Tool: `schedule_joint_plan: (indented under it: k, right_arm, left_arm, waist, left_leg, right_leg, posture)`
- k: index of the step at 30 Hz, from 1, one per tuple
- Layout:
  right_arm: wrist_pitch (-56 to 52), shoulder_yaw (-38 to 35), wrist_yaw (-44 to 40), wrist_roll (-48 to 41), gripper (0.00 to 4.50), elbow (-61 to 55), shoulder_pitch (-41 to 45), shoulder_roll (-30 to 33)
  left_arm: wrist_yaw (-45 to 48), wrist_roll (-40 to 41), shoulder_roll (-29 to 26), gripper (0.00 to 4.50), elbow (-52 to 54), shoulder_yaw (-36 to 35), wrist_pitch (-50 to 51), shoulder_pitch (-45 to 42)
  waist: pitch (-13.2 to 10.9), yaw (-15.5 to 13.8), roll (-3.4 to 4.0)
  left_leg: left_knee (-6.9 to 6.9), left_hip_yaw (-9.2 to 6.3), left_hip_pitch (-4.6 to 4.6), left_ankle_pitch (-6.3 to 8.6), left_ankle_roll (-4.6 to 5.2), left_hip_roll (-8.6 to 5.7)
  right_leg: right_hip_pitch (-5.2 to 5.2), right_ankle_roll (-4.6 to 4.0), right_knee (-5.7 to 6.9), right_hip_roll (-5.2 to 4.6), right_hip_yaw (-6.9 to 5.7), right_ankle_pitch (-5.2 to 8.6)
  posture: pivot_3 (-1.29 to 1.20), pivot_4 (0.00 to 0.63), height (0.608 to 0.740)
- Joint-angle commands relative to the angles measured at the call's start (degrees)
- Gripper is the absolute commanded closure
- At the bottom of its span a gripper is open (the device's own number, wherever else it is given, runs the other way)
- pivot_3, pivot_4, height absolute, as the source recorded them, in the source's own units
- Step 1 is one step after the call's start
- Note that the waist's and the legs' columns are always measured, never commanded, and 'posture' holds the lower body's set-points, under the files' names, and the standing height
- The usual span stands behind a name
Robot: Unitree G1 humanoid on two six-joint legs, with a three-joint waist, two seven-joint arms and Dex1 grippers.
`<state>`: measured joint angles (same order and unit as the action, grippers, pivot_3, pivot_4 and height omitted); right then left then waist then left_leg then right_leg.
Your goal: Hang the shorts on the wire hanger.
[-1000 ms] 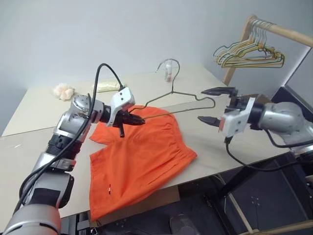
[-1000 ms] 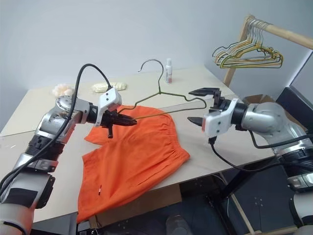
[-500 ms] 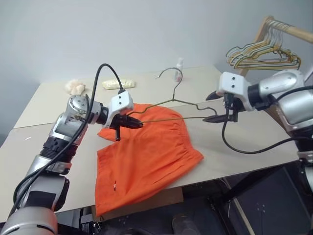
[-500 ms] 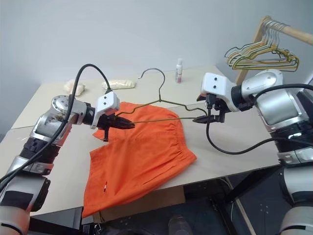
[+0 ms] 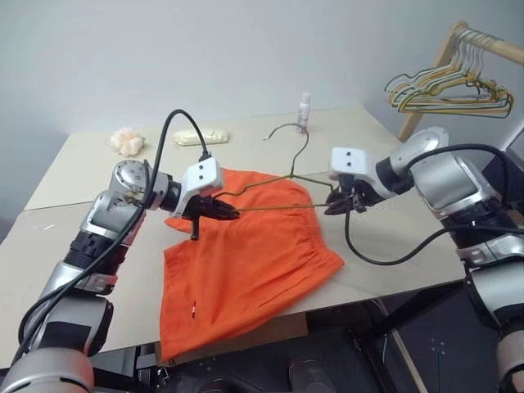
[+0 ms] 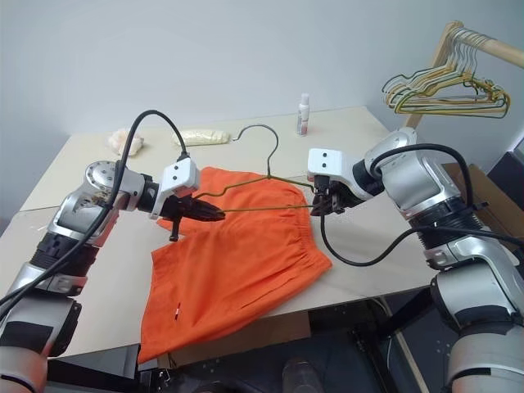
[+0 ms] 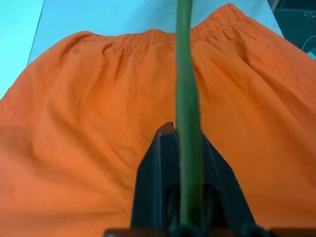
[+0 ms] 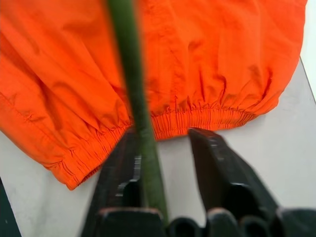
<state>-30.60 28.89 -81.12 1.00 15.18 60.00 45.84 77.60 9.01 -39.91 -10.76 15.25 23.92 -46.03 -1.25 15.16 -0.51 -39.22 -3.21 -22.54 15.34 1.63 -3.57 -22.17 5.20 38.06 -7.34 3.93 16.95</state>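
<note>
Nearest, the shorts (image 5: 246,262) lie flat on the table (image 5: 74,246), one leg hanging over the near edge, the gathered waistband on their right side; above them the wire hanger (image 5: 278,196) is held off the cloth, its long bottom wire running left to right across the upper part of the shorts, its hook toward the far side. The left gripper (image 5: 225,211) is clamped shut on the hanger's left end; the right gripper (image 6: 321,206) is at the right end, the wire against one finger (image 8: 118,182) with a gap showing to the other, so it looks not quite closed on it, though I can't be sure. The shorts lie straight below the left hand, with the waistband nearer the right one; beyond, a small bottle (image 5: 304,110) stands at the far edge.
</note>
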Motion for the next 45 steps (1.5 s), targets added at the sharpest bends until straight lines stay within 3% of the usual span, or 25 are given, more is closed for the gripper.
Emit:
schedule_joint_plan:
  k: [1, 4, 9, 15, 19, 22, 27, 35, 45]
  right_arm:
    - [-0.53, -1.97, -0.97, 0.41, 4.30, -1.76, 0.96, 0.37]
    - [-1.35, -3.27, -2.03, -0.78, 4.46, -4.50, -0.66, 1.59]
    - [-6.49, -7.53, -1.67, -3.89, 4.50, -10.70, -5.97, 4.90]
    - [-23.64, -18.79, 0.76, -12.46, 4.50, -21.58, -21.99, 13.72]
    - [-39.09, -26.88, 5.99, -17.38, 4.50, -22.85, -32.89, 16.49]
    - [-53.50, -29.45, 10.37, -20.42, 4.50, -20.63, -34.73, 15.13]
    - [-59.73, -28.05, 14.36, -24.04, 4.50, -14.47, -36.37, 13.59]
    - [-57.78, -24.16, 14.51, -29.59, 4.50, -6.89, -35.37, 12.35]
    - [-57.95, -26.43, 14.09, -36.60, 4.50, -6.84, -34.92, 13.80]
  left_arm:
    - [0.78, -0.21, -0.22, 4.50, 0.85, -0.52, -3.85, -0.10]
    - [0.97, -0.14, 0.24, 4.50, 0.04, -0.90, -7.11, 0.40]
    - [3.05, 1.83, 0.84, 3.16, -4.46, -3.26, -12.36, -0.63]
    - [0.37, 3.87, 0.37, 1.17, -13.84, -10.41, -15.68, -2.70]
    - [2.81, 11.05, -1.50, 0.05, -3.70, -14.74, -8.73, 3.79]
    - [3.56, 15.24, -2.42, 0.05, 6.22, -16.28, -6.36, 10.66]
    - [4.98, 21.20, -4.53, 0.05, 16.31, -17.33, -0.77, 17.64]
    - [2.68, 23.70, -6.31, 0.05, 21.34, -19.13, 0.72, 22.21]
    - [0.83, 25.28, -8.07, 0.05, 24.45, -20.59, 1.84, 25.33]
  waist:
    - [0.00, 0.03, 0.00]
    - [0.00, 0.07, 0.00]
    - [0.01, -0.13, 0.00]
    - [0.01, -0.21, 0.00]
    - [0.04, 0.19, 0.04]
    - [0.17, 0.66, 0.23]
    - [0.23, 0.51, 0.25]
    - [0.30, -0.37, 0.33]
    - [0.30, -1.98, 0.34]
  left_leg:
    - [0.00, 0.00, 0.00, -0.01, -0.01, 0.00]
    - [0.00, 0.00, 0.00, -0.01, -0.01, 0.01]
    - [-0.01, -0.02, -0.02, 0.00, 0.00, -0.01]
    - [-0.02, -0.05, -0.07, 0.01, 0.02, -0.02]
    - [-0.02, -0.03, -0.08, 0.03, 0.05, 0.03]
    - [-0.02, 0.05, -0.03, 0.03, 0.06, 0.08]
    - [0.01, 0.07, 0.16, 0.03, 0.06, 0.18]
    - [0.02, 0.09, 0.20, 0.04, 0.07, 0.13]
    - [0.02, 0.09, 0.31, 0.06, 0.10, 0.15]
  right_leg:
    - [0.00, 0.00, 0.00, 0.00, 0.00, 0.00]
    - [0.00, 0.00, 0.00, 0.00, 0.00, 0.00]
    - [0.01, 0.00, -0.01, -0.04, -0.04, 0.00]
    - [0.01, 0.00, -0.04, -0.07, -0.11, 0.00]
    - [0.01, 0.00, -0.02, -0.07, -0.08, 0.00]
    - [0.05, 0.00, -0.01, -0.08, 0.02, 0.00]
    - [0.21, 0.00, -0.07, 0.00, 0.04, 0.00]
    - [0.28, 0.00, -0.10, 0.01, 0.02, 0.00]
    - [0.54, 0.00, -0.40, 0.09, -0.03, 0.00]
  posture:
    - [-0.21, 0.000, 0.740]
    - [-0.22, 0.000, 0.740]
    - [-0.22, 0.000, 0.740]
    - [-0.23, 0.000, 0.740]
    - [-0.24, 0.000, 0.740]
    - [-0.24, 0.000, 0.740]
    - [-0.23, 0.000, 0.740]
    - [-0.21, 0.000, 0.740]
    - [-0.16, 0.000, 0.740]
